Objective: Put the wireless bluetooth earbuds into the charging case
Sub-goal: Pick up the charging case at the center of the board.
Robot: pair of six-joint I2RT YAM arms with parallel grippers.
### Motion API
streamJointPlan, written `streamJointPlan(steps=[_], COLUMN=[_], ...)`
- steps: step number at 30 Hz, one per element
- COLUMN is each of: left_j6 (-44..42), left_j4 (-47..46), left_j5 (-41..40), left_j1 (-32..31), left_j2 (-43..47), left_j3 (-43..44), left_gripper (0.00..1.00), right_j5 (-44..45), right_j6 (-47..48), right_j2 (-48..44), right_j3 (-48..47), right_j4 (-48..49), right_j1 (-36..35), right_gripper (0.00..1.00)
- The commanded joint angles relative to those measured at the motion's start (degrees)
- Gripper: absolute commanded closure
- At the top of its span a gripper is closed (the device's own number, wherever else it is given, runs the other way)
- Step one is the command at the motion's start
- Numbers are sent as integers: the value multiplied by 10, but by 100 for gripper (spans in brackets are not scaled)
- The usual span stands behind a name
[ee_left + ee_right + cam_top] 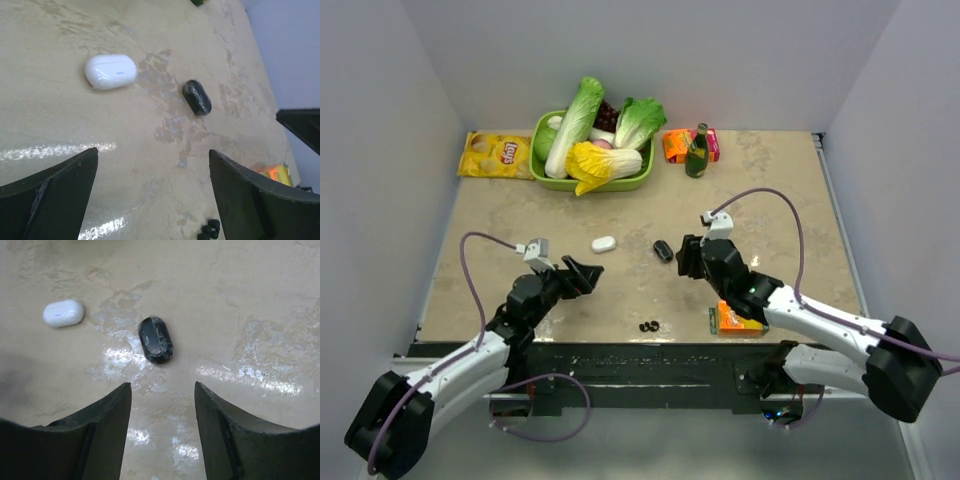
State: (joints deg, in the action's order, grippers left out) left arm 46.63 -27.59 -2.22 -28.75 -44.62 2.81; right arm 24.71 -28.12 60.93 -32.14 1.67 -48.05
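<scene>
Left hand: the left hand point(152, 200) is spread wide and carries nothing. It hangs over the bare bench point(60, 120).
Right hand: the right hand point(162, 430) is also parted, though less widely, and nothing sits between its fingers.
Black case: the black case point(155, 339) lies flat just ahead of the right hand, roughly in line with its gap. From the left hand it is ahead and to the right. Its lid looks shut.
White case: the white case point(111, 71) lies ahead of the left hand, a little left of its gap, and ahead and far to the left of the right hand. It looks shut too.
Black buds: the black buds point(209, 231) lie loose in a small clump on the bench, close beside the left hand's right-side finger. They are behind the right hand, towards the arm bases.
White buds: none are in view, and I cannot tell whether they sit inside the white case.
Done so far: nothing that shows. No bud is seated, no case is open, and neither hand holds anything.
Left to do: by my reading, nearly all of it. A case must be opened, each loose bud lifted and seated, and the lid closed.
Likely step: the right hand seems placed to take the black case, but that is only a guess.
</scene>
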Motion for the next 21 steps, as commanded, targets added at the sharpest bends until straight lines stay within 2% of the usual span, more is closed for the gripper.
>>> streamJointPlan(steps=[1, 2, 5, 11, 16, 18, 20, 21], left_j6=[-62, -79, -88, -87, -93, -97, -98, -99], left_j4=[-10, -2, 17, 29, 60, 62, 61, 55], left_j5=[-29, -37, -53, -70, -81, -80, -75, -72], left_j1=[-61, -87, -107, -115, -116, -117, -117, -117], left_j2=[-55, -70, -105, -61, -17, -9, -2, 0], left_j3=[67, 82, 116, 95, 84, 81, 77, 75], left_gripper=[5, 5, 5, 8, 13, 18, 26, 28], right_j5=[-82, -91, -109, -117, -122, -133, -153, -158], right_j6=[-15, -12, 2, 12, 23, 32, 39, 41], right_j2=[101, 123, 204, 324, 387, 409, 423, 430], right_j3=[-38, -59, -103, -180, -218, -231, -240, -244], right_j4=[74, 78, 90, 89, 83, 84, 83, 82], right_j1=[53, 66, 84, 121, 145, 153, 159, 159], right_gripper=[43, 43, 44, 55, 74, 85, 100, 100])
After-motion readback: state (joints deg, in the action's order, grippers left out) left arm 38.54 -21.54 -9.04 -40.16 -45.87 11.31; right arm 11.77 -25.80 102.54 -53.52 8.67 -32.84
